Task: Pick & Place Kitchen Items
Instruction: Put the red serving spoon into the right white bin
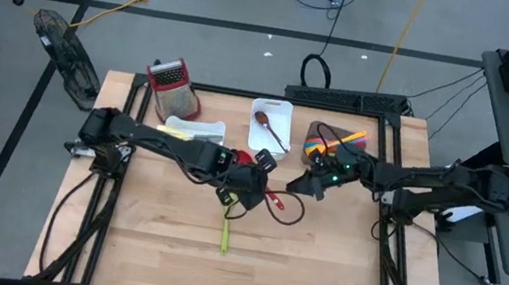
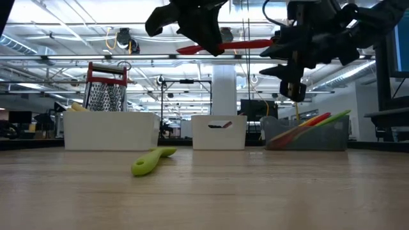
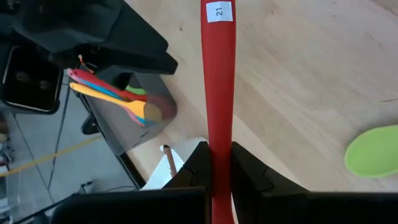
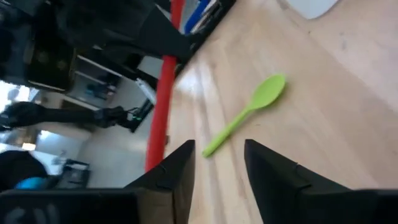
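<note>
Smooth red plastic utensil [image 3: 217, 93], paper label at upper centre, sits between my matt black fingers [image 3: 189, 171]; below, pale wood-grain table [image 1: 317, 263] carries a glossy lime-green plastic spoon [image 4: 245, 112].

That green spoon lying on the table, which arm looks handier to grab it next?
Probably the right. The left gripper is shut on the red utensil, held up in the air, so it is busy. The right gripper is open, holds nothing, and faces the green spoon.
</note>
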You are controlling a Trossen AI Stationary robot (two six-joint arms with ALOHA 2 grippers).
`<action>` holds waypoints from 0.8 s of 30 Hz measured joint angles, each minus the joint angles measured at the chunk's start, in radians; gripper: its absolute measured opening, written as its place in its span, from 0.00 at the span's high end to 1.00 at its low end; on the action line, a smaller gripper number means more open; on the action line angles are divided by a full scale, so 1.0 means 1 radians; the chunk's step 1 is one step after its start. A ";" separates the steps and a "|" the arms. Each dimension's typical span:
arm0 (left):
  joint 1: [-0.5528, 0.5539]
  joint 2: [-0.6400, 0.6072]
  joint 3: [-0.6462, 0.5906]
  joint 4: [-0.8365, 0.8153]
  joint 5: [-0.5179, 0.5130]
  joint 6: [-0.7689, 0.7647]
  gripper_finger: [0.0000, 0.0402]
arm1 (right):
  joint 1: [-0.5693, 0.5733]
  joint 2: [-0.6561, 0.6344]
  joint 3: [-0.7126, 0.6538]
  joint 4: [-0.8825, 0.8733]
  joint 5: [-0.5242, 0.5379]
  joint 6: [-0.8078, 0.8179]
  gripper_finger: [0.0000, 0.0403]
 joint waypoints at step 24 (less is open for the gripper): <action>0.055 0.045 0.000 0.083 0.088 0.100 0.95 | 0.085 0.004 -0.001 0.056 0.146 -0.023 0.41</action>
